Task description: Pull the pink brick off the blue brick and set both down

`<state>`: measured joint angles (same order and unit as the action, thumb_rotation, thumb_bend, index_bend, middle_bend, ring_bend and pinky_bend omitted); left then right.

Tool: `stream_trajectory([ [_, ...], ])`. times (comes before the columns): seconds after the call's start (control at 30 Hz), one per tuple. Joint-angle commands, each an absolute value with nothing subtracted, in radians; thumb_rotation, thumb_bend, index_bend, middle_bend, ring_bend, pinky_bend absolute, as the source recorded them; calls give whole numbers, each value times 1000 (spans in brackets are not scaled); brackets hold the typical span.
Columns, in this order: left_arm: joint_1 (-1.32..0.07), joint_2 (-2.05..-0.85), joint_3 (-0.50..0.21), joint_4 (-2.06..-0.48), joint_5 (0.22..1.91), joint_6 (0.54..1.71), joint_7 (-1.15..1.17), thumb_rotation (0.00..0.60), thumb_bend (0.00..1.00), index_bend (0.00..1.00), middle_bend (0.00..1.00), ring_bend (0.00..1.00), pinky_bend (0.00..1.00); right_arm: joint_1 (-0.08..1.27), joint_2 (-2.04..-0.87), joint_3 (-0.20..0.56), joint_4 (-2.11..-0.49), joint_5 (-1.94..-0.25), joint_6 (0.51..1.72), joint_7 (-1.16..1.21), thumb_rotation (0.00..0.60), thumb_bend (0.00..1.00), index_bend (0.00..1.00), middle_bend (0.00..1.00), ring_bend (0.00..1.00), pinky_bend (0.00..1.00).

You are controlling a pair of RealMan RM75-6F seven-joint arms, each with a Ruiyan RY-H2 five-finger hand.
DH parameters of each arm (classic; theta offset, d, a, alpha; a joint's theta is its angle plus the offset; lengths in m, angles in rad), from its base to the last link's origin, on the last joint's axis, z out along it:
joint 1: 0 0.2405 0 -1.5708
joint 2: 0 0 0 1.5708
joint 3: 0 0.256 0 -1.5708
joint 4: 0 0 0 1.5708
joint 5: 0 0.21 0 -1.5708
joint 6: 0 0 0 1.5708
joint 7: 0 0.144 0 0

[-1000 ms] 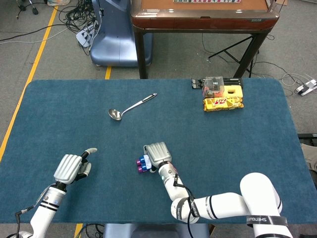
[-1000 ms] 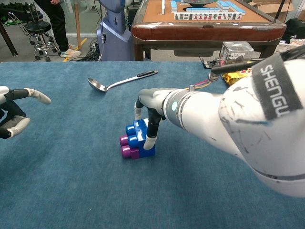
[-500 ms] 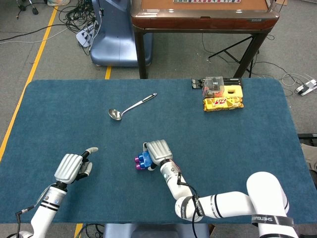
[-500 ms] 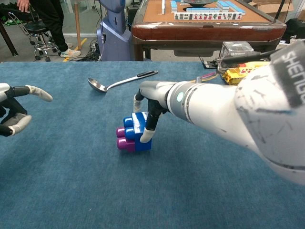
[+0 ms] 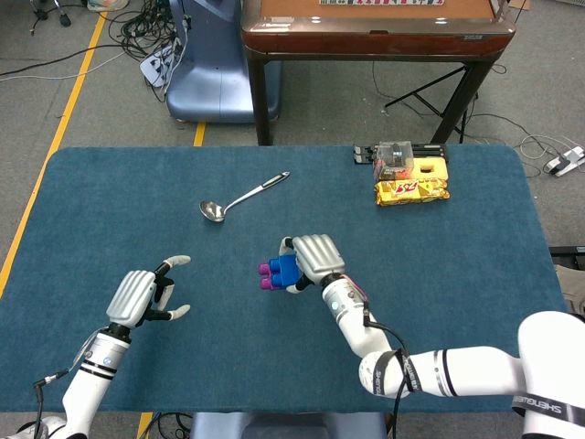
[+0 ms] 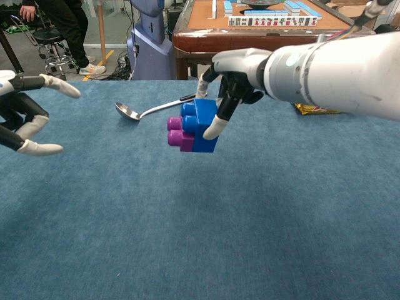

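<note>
Blue brick [image 6: 201,125] and pink brick [image 6: 178,132] in right hand [image 6: 234,75]

Glossy moulded plastic on the blue brick [image 6: 201,125] and pink brick [image 6: 178,131], smooth and studded. Matt, napped cloth over the table [image 5: 439,265]; polished, mirror-bright metal for the ladle [image 5: 239,197]; shiny yellow foil on the snack packet [image 5: 412,190]. Smooth silver-grey shell with pale rubbery fingertips on the right hand [image 6: 234,75] and left hand [image 5: 139,297].
</note>
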<state>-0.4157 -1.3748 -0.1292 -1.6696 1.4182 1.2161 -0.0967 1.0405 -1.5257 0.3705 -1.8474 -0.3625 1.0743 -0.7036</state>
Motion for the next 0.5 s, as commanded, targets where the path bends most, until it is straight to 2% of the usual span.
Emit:
stream_trajectory([
  [0.03,-435,-1369,-157,-1711,1391,1196,-124,600,28,289,840,798,999,1012,-1464,380,-1887,-390,1039,-649,600,159,587,1000,1000,1000],
  [0.27,-478,-1351,-212,-1800,1323,1139,-174,600,14,292,930,863,1000,941,-1313,397,-1903,-546,817,-453,600,159,589,1000,1000,1000],
  [0.5,-508,-1327,-259,-1872,1241,1096,-196,600,12,292,979,903,1000,867,-1301,403,-1865,-772,768,-254,600,159,611,1000,1000,1000],
])
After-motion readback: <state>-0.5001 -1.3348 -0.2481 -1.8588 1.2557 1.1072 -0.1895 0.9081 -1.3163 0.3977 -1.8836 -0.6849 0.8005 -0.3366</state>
